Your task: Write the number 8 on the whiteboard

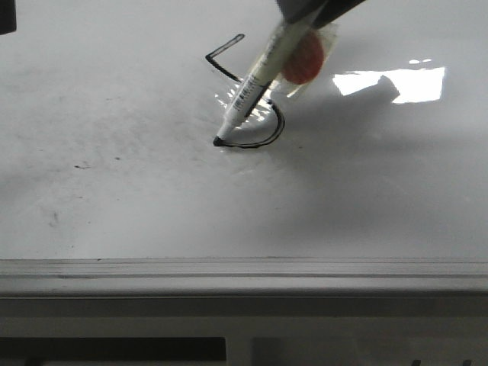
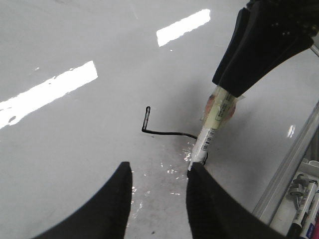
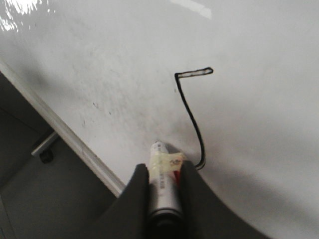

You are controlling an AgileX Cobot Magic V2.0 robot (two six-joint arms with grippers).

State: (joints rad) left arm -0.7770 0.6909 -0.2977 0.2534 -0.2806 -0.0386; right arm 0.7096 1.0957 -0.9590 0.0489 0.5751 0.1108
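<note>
The whiteboard (image 1: 114, 191) lies flat, glossy white with grey smudges. My right gripper (image 1: 320, 9) is shut on a white marker (image 1: 255, 84) tilted down to the left, its black tip touching the board. The black figure of the number 8 (image 1: 259, 143) shows a narrow upper loop, a slanting stroke and a rounded lower curve ending at the tip. It also shows in the left wrist view (image 2: 164, 132) and the right wrist view (image 3: 192, 117). The right wrist view shows the marker (image 3: 164, 189) between the right gripper's (image 3: 164, 167) fingers. My left gripper (image 2: 159, 172) is open and empty above the board, beside the marker (image 2: 204, 142).
A grey metal edge rail (image 1: 229, 267) runs along the board's near side. Yellowish tape with an orange-red patch (image 1: 305, 57) wraps the marker. A wrinkled shiny patch (image 1: 229, 99) lies by the figure. Spare markers (image 2: 304, 199) lie beyond the rail. A caster wheel (image 3: 46, 157) stands on the floor.
</note>
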